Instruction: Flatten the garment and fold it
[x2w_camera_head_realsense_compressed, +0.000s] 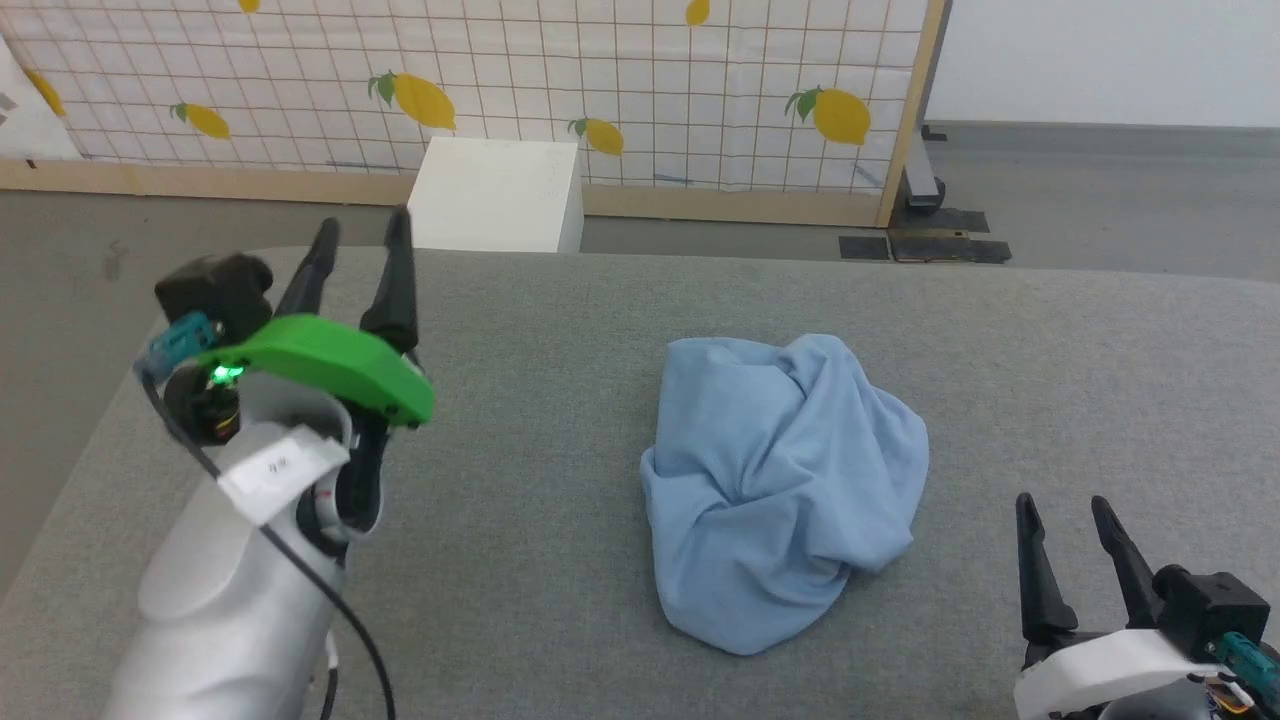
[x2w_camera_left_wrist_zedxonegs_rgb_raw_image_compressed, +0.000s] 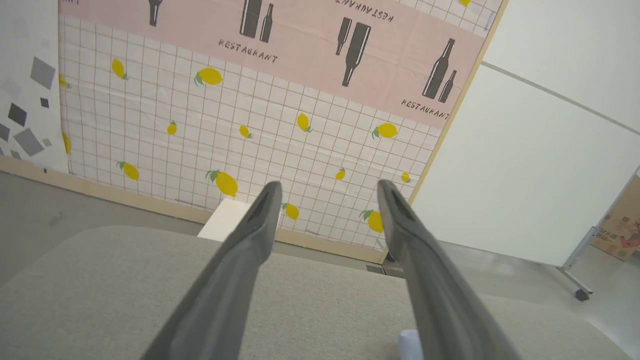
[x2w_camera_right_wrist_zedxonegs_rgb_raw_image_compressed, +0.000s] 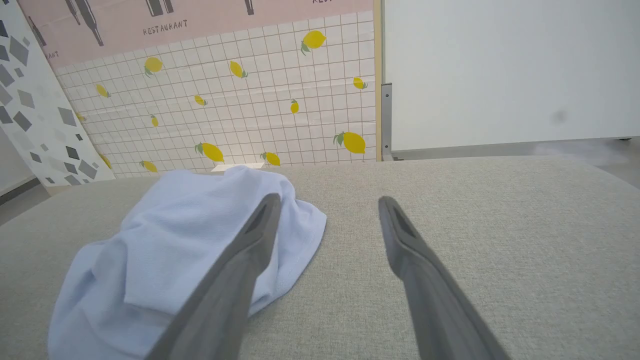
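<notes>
The garment (x2w_camera_head_realsense_compressed: 780, 490) is a light-blue knit heap, crumpled in the middle of the grey padded surface (x2w_camera_head_realsense_compressed: 540, 420); it also lies left of centre in the right wrist view (x2w_camera_right_wrist_zedxonegs_rgb_raw_image_compressed: 190, 250). My left gripper (x2w_camera_head_realsense_compressed: 362, 232) is raised well to the garment's left, open and empty, fingers pointing toward the far wall (x2w_camera_left_wrist_zedxonegs_rgb_raw_image_compressed: 327, 187). My right gripper (x2w_camera_head_realsense_compressed: 1062, 505) is held above the surface at the near right, just right of the garment, open with nothing between its fingers (x2w_camera_right_wrist_zedxonegs_rgb_raw_image_compressed: 327, 200).
A white box (x2w_camera_head_realsense_compressed: 497, 193) stands on the floor behind the surface's far edge. Behind it runs a lemon-patterned grid panel (x2w_camera_head_realsense_compressed: 600, 80) with a wooden frame. Grey floor lies to the left and beyond the right end.
</notes>
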